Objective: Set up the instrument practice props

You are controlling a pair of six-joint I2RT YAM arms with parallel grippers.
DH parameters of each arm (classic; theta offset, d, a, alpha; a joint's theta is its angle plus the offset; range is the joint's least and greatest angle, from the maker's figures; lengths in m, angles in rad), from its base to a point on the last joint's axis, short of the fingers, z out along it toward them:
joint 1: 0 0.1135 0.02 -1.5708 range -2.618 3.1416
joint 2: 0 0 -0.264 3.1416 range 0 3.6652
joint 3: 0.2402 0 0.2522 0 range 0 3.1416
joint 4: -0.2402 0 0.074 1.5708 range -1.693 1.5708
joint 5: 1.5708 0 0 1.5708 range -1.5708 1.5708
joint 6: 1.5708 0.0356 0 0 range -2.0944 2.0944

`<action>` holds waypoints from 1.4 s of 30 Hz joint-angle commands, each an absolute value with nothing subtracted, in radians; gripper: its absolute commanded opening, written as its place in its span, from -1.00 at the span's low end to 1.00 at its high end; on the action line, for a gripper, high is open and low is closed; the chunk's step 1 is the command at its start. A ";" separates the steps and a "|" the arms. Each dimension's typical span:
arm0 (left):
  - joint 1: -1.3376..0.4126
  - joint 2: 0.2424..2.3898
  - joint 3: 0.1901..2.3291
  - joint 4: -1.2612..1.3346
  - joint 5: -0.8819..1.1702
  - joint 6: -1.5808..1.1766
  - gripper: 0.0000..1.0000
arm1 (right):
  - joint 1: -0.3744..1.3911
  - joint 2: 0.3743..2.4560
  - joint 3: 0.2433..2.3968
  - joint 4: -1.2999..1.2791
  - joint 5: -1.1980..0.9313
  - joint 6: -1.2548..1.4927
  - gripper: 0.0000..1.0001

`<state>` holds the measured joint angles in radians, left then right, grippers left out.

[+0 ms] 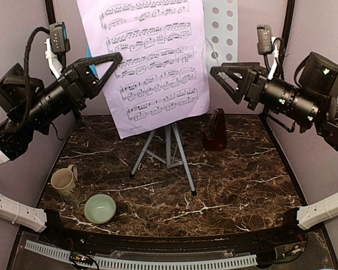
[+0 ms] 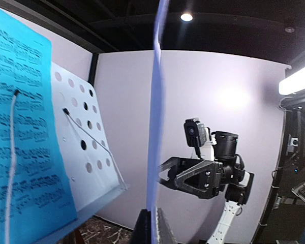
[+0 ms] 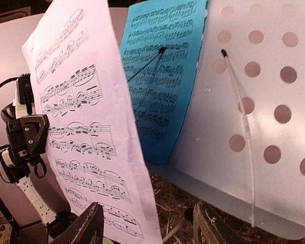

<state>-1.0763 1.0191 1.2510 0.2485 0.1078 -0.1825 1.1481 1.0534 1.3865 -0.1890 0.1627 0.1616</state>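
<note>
Care matters here. Left tool [image 1: 111,70] pinches pink page [image 1: 152,62] by its edge, in front of stand [image 1: 168,147]. Right tool [image 1: 222,84], right of stand, is wide open, empty. Lay page flat on stand, beside blue page [image 3: 162,76].

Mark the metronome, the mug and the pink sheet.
metronome [image 1: 216,130], top view, middle of its dark front face.
mug [image 1: 62,180], top view, at its open mouth.
pink sheet [image 1: 152,67], top view, centre of the printed page.

light: bright, even | glare: ceiling lamp [image 2: 186,17] | wrist edges: distorted
</note>
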 commanded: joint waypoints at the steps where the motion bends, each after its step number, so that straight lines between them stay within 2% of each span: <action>1: -1.075 1.031 1.376 0.164 -0.086 -0.109 -1.00 | 1.099 1.113 1.563 -0.220 0.337 0.125 0.22; 9: -1.075 1.111 1.591 0.062 -0.256 -0.052 -1.00 | 1.063 1.354 1.937 -0.422 0.558 0.043 0.16; 13: -1.075 1.141 1.646 0.039 -0.301 -0.030 -1.00 | 1.045 1.441 2.061 -0.482 0.575 0.007 0.15; 21: -1.075 1.180 1.674 0.060 -0.300 0.009 -1.00 | 1.028 1.566 2.193 -0.507 0.568 -0.062 0.07; 29: -1.075 1.219 1.696 0.073 -0.299 0.031 -1.00 | 1.005 1.628 2.232 -0.509 0.561 -0.094 -0.05; 34: -1.075 1.234 1.711 0.086 -0.316 0.057 -1.00 | 1.002 1.642 2.231 -0.490 0.569 -0.114 -0.24; 42: -1.075 1.265 1.766 0.081 -0.358 0.120 -1.00 | 1.002 1.635 2.189 -0.437 0.561 -0.146 -0.71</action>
